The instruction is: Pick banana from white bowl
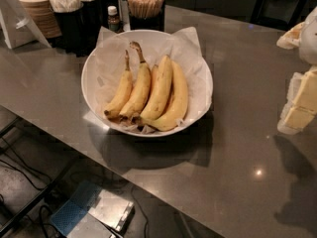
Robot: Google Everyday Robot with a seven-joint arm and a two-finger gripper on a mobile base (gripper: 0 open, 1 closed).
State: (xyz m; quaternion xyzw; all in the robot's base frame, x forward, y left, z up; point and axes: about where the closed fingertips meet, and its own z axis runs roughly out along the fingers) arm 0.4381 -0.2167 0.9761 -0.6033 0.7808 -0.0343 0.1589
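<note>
Here the banana (pixel 140 88) lies inside the white bowl (pixel 85 86), second from the left in a row of four, its long dark curved stem pointing toward the top of the frame and its dark tip toward the lower left. A shorter banana (pixel 120 94) with a thin straight stem touches it on the left; two plumper bananas (pixel 168 95) press against it on the right. All four rest on crinkled white paper that lines the bowl and sticks up past its far rim. The bowl sits left of centre on a glossy grey counter (pixel 237 152). Behind it, along the top of the frame, stand stacked paper cups (pixel 39 14), a small bottle (pixel 113 18) and a dark holder of wooden sticks (pixel 145 5). The gripper (pixel 299 103) shows pale and yellowish at the right edge, cut off by the frame, well apart from the bowl and touching no banana; whether it is spread or closed I cannot tell
</note>
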